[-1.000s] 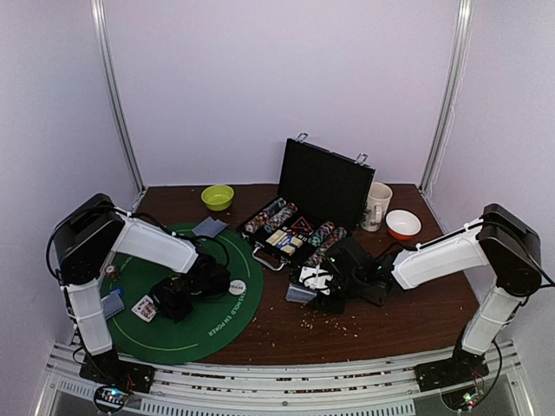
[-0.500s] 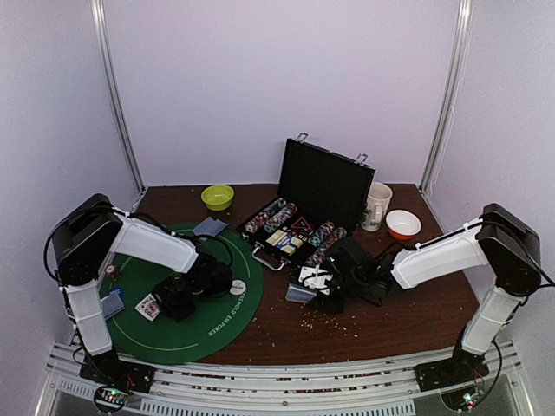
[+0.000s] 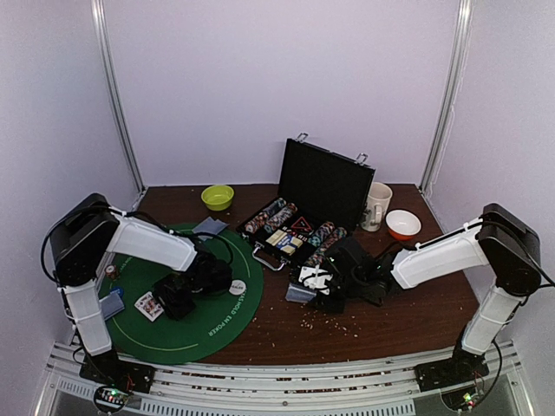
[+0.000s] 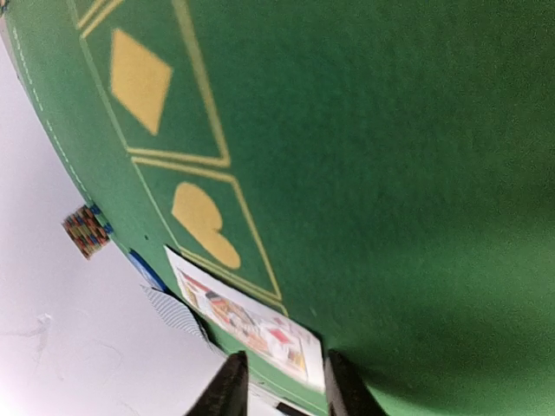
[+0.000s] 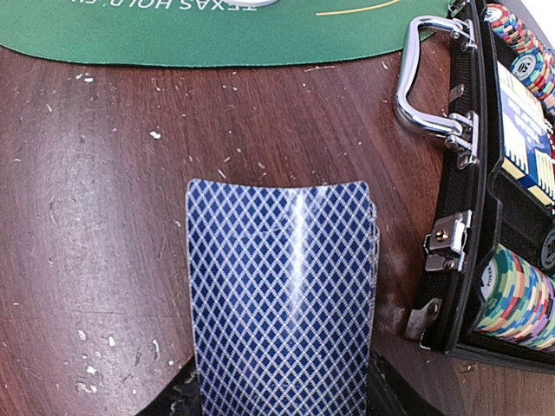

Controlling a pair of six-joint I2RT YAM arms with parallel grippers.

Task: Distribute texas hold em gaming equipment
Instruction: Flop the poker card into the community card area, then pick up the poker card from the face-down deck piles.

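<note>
A face-up playing card lies flat on the round green mat. My left gripper hovers low at the card's near corner, open, with its jaws apart and nothing pinched. On the wood beside the case, my right gripper is shut on a deck of blue diamond-backed cards. Face-down cards lie at the mat's left edge and its far edge. A small chip stack and the white dealer disc sit near the mat's rim.
An open black case with rows of poker chips stands mid-table; its metal handle faces the mat. A lime-green bowl is at the back, a white mug and a red-and-white bowl at back right. Crumbs litter the wood.
My left gripper has opened and let go of the face-up card, which now lies on the mat. The right arm and its deck have not moved.
</note>
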